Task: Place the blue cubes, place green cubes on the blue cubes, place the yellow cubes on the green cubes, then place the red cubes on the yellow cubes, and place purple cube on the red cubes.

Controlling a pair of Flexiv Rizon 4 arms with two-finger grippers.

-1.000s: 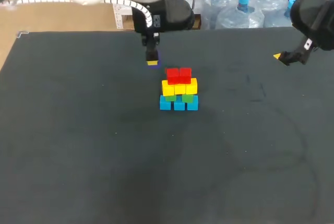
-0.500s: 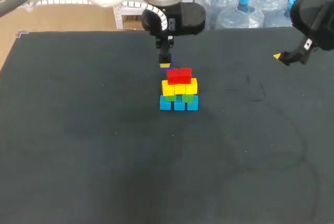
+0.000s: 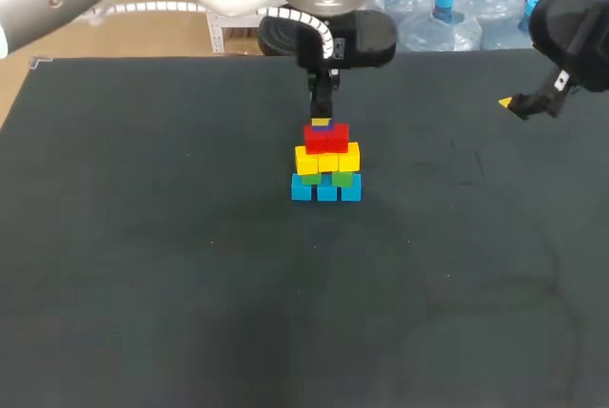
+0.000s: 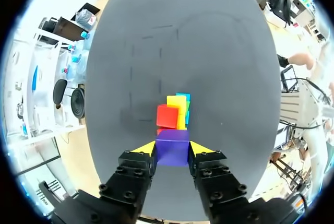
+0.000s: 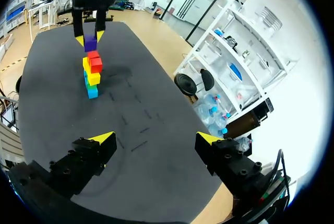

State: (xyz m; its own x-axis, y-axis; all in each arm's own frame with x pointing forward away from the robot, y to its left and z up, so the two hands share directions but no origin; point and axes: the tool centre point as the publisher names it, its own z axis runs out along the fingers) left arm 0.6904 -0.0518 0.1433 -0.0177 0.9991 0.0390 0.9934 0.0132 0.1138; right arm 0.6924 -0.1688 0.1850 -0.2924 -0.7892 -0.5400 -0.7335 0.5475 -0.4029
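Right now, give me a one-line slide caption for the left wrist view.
Left claw grips the purple cube directly over the red cubes.

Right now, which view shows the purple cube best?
Left wrist view: the purple cube sits large, gripped by the left pincer. Right wrist view shows it small, above the red cubes; head view, barely a sliver.

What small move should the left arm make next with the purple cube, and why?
Probably lower the left claw straight down a little. It is shut on the purple cube, which sits just over the red cubes; the right wrist view seems to show a slight gap between them, so opening now might let it fall askew.
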